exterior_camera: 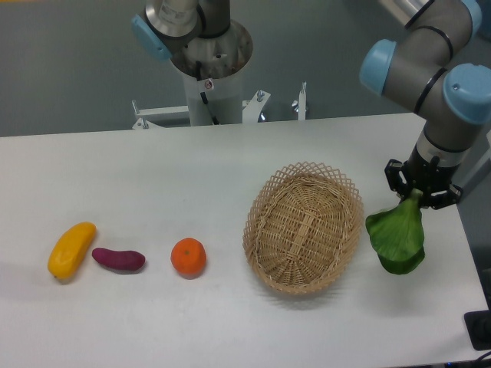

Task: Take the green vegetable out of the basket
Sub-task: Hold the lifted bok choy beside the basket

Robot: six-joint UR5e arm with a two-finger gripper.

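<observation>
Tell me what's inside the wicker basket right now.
Nothing visible: the oval tan wicker basket shows only its woven bottom. The leafy green vegetable hangs from the end effector, right of it.

Your count from the camera view:
Baskets: one, the basket [304, 227], center right.
Green vegetables: one, the green vegetable [397, 239], right edge.
Oranges: one orange [189, 257].
Purple sweet potatoes: one purple sweet potato [118, 259].
Yellow fruits: one yellow fruit [71, 249], lower left.
Grippers: one gripper [420, 189].
</observation>
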